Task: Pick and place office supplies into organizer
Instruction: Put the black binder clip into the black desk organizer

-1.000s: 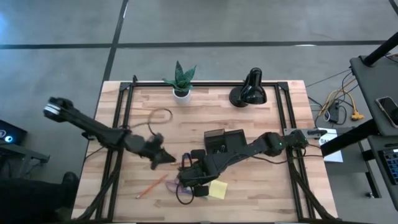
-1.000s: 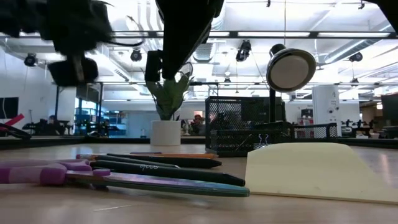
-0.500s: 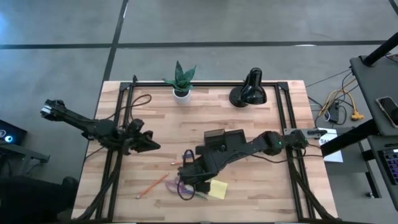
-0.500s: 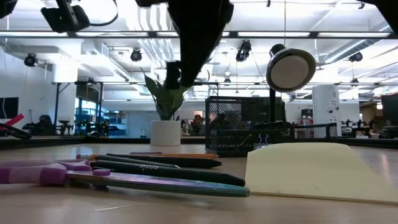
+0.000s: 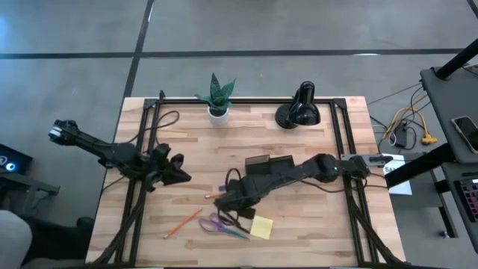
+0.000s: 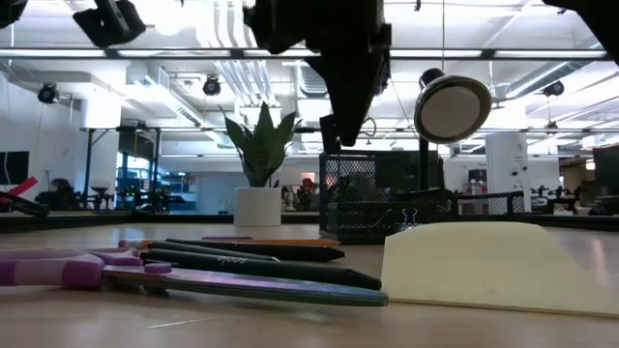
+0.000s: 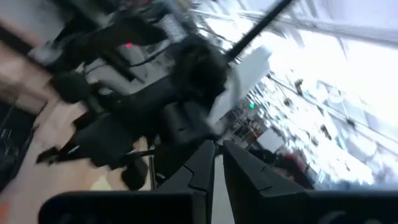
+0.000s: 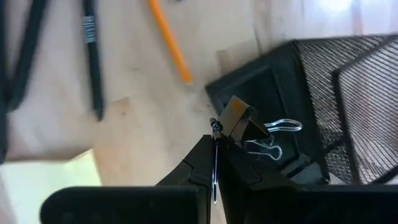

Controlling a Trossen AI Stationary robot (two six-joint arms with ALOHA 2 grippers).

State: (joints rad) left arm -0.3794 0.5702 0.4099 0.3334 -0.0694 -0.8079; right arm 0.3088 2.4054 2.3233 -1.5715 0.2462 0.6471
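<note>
The organizer (image 5: 270,167), a dark mesh box, stands on the wooden table (image 5: 314,224) a little right of the middle, and the low view does not show clearly what lies in its compartments. Inside its corner, the right wrist view shows a small binder clip (image 8: 241,122) with wire handles, directly beyond the fingertips of the right gripper (image 8: 216,163). This gripper has its fingers pressed together with only a thin line between them, and I cannot tell if the clip is held or only lies in the organizer. In the high view the right gripper (image 5: 230,200) hangs above the table, near the organizer on the side of the left arm. In front of it lie the other supplies: the purple-handled scissors (image 5: 220,224), the yellow sticky-note pad (image 5: 261,227) just beside them, and an orange pencil (image 5: 183,223) a little apart. The low view shows also two black pens (image 6: 261,253) behind the scissors, partly hidden by each other. The left gripper (image 5: 181,175) waits near the left edge of the table, its fingers almost together and holding nothing. A potted plant (image 5: 216,96) and a black desk lamp (image 5: 300,108) stand at the far edge, well apart from the supplies.
</note>
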